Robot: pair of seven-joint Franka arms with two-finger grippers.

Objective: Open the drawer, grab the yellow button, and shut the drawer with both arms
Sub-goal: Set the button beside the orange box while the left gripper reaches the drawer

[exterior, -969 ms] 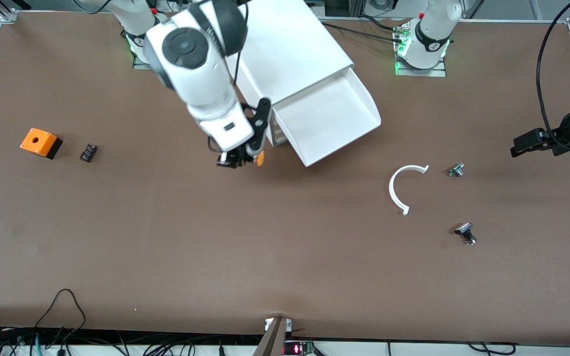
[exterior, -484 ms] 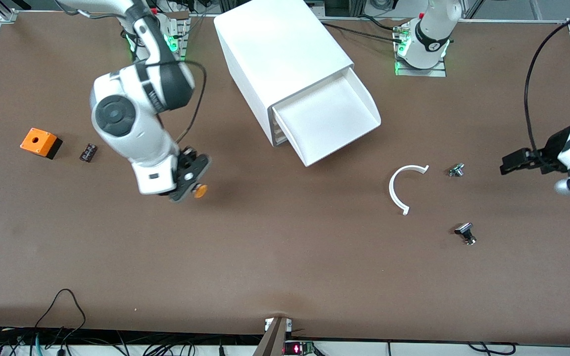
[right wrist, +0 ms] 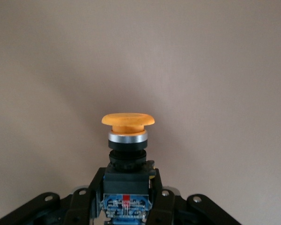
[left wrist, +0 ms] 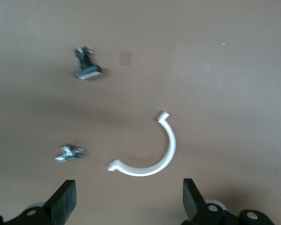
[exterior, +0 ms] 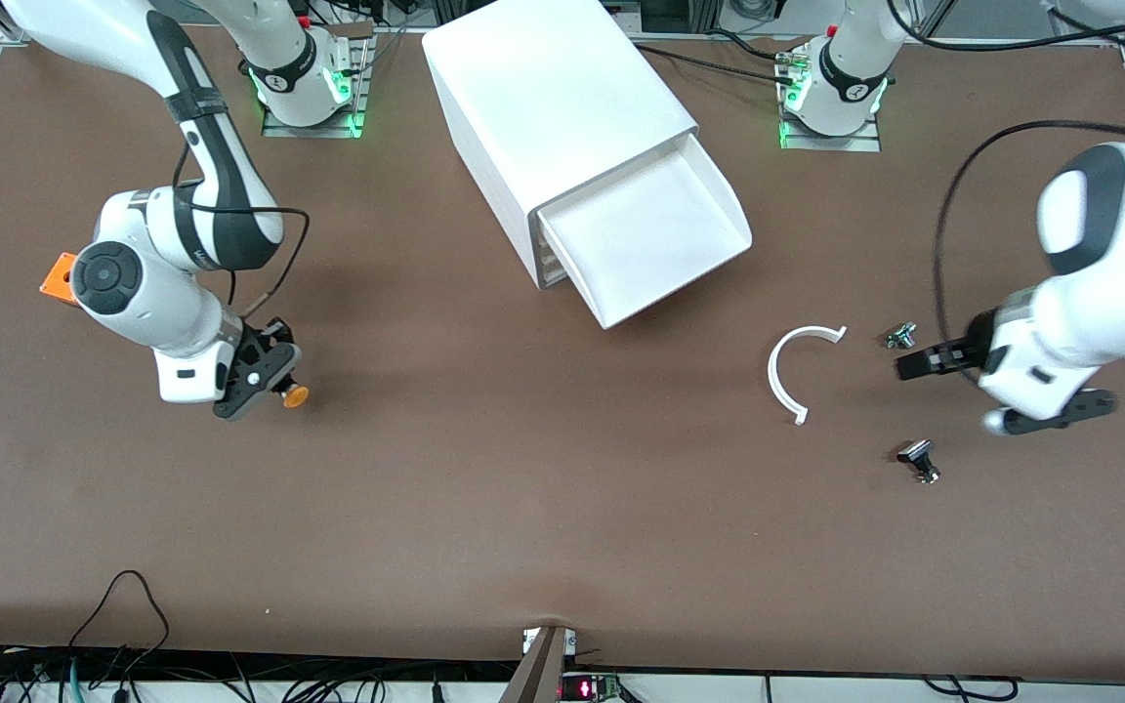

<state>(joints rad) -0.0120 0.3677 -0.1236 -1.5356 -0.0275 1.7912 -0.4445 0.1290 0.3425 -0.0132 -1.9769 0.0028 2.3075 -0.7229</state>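
**Button out, drawer still hanging open**

Since 0.5 s ago the right gripper (exterior: 265, 376) has swung further toward the right arm's end of the table, carrying the button (exterior: 293, 395) with it, and it's now over bare tabletop close to the orange cube (exterior: 59, 276), which the arm mostly covers. Its fingers (right wrist: 85, 202) are pinched on the button's black-and-blue body, orange cap sticking out past the tips.

Meanwhile the left gripper (exterior: 919, 363) came in from the table edge and now sits over the spot between the 2 small black-and-silver parts, one (exterior: 901, 335) just beside the white curved piece (exterior: 789, 376), the other (exterior: 918, 460) nearer the front camera. Its fingers (left wrist: 63, 202) are spread wide with nothing in them.

Top drawer (exterior: 655, 239) is pulled out of the white cabinet (exterior: 553, 98), and the tray looks bare inside.
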